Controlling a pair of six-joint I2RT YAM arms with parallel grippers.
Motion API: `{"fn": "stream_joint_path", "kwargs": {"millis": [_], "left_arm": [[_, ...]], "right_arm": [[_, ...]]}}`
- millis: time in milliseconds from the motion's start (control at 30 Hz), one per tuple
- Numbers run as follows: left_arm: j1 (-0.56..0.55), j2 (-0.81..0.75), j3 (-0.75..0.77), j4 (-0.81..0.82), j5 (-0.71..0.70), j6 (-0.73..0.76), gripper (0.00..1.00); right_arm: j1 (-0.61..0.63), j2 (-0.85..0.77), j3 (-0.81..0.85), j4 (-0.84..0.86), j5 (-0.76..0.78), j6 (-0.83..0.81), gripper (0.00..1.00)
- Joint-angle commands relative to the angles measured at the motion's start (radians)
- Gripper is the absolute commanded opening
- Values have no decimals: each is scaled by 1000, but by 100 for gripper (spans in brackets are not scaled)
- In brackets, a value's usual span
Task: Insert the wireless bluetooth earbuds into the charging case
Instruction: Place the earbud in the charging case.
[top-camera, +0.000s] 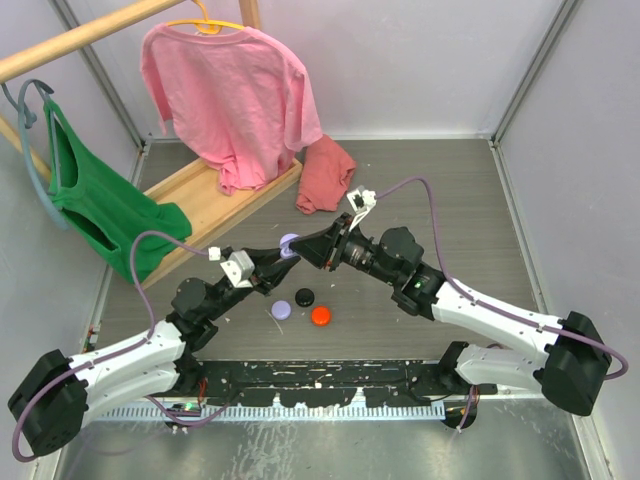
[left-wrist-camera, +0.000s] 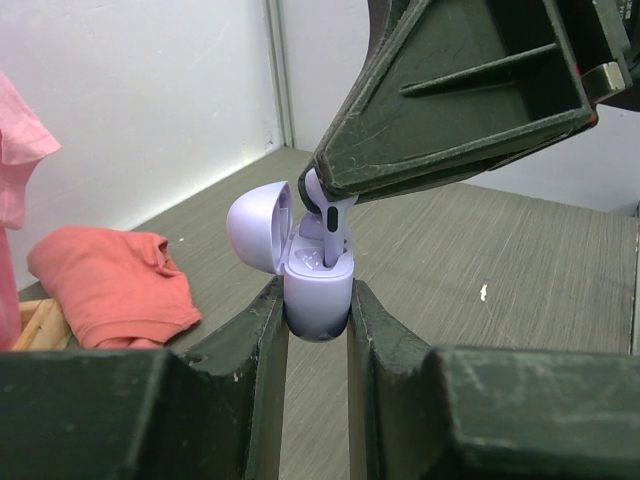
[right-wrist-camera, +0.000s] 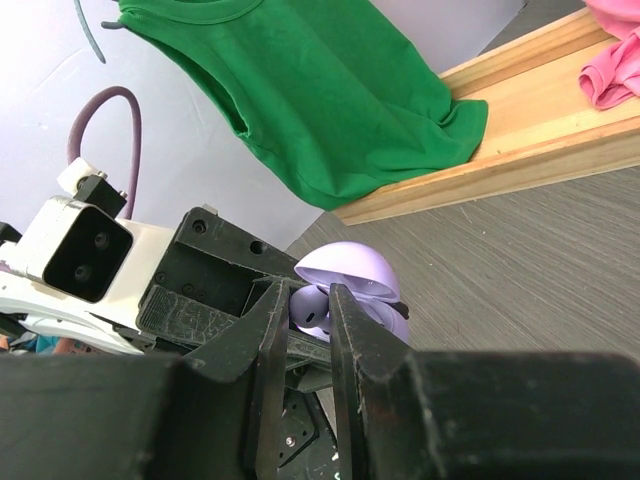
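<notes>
- The left gripper (left-wrist-camera: 316, 305) is clamped narrowly on the lavender charging case (left-wrist-camera: 318, 285), one finger on each side of its lower body.
- The case is upright and held above the table (top-camera: 450, 200), near its middle; its lid (left-wrist-camera: 262, 225) is swung open to the back.
- The right gripper (right-wrist-camera: 305, 300) pinches a lavender earbud (left-wrist-camera: 328, 222) with a black patch; the earbud's lower end sits in the open case.
- On the table, just near of the case, lie a lavender puck (top-camera: 281, 308), a black puck (top-camera: 304, 296) and an orange-red puck (top-camera: 320, 316).
</notes>
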Motion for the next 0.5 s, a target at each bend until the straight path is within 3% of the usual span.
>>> {"fn": "stream_joint_path", "kwargs": {"millis": [0,467], "left_arm": [[-1,-9,41,95,-51,-20,1],[-1,16,24,136,-78,-11,1]], "right_arm": [[20,-41,7,-13,45,-26,12],[97,-25,70,-186,218,-37,12]]}}
